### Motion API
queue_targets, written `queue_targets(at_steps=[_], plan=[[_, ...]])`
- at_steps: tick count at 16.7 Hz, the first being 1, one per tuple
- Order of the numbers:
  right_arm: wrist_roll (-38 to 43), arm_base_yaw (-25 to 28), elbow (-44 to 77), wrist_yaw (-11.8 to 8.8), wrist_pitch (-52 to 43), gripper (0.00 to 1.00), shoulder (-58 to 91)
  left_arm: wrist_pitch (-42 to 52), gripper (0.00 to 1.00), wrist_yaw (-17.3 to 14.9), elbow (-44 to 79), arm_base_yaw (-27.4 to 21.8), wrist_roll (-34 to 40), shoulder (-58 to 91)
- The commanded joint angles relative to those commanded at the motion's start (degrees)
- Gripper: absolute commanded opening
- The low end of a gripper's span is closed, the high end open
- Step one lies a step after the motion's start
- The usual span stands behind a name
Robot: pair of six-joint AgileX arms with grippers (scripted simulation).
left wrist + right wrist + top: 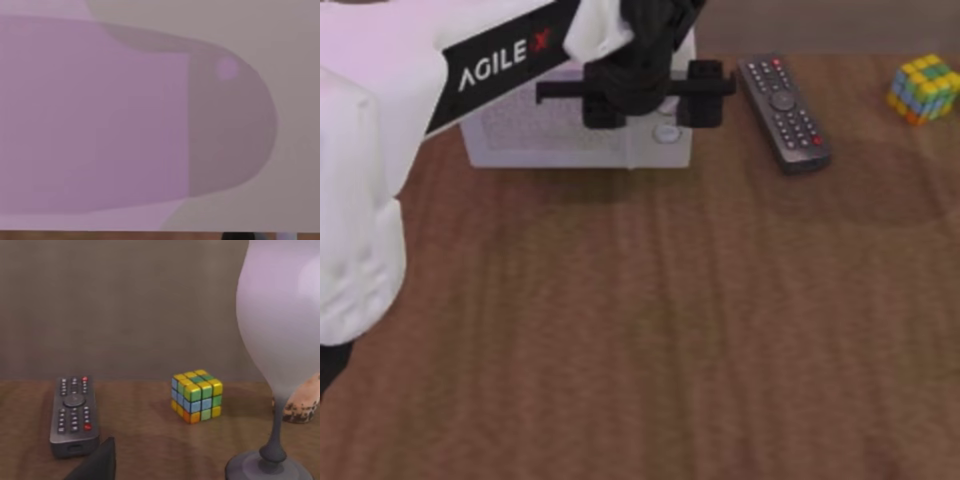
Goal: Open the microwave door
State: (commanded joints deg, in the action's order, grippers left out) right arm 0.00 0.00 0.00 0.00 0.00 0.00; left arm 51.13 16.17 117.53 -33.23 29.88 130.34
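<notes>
The white microwave [520, 140] stands at the table's far edge, left of centre. Its door [550, 128] with the grey mesh window faces the camera, and a round knob [666, 133] sits on the panel to the right of it. My left arm reaches in from the left, and its black gripper [653, 108] hangs in front of the microwave's upper right, over the seam between door and knob panel. Its fingers [605, 110] stand wide apart, holding nothing. The door's handle is hidden under the gripper. A pale pinkish surface, seen close up, fills the left wrist view. My right arm is outside the top view.
A dark remote [783, 115] lies just right of the microwave, and a coloured puzzle cube [923, 88] sits at the far right. The right wrist view shows the remote [74, 410], the cube [197, 396], a lavender goblet [280, 340] and a speckled object [300, 405].
</notes>
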Motion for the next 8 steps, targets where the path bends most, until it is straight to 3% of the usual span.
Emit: queue_targets(at_steps=[8], plan=[[0.00,0.00,0.00,0.00,0.00,1.00,0.00,-0.65,0.00,-1.06,-2.28,-1.83,0.66,-0.75]])
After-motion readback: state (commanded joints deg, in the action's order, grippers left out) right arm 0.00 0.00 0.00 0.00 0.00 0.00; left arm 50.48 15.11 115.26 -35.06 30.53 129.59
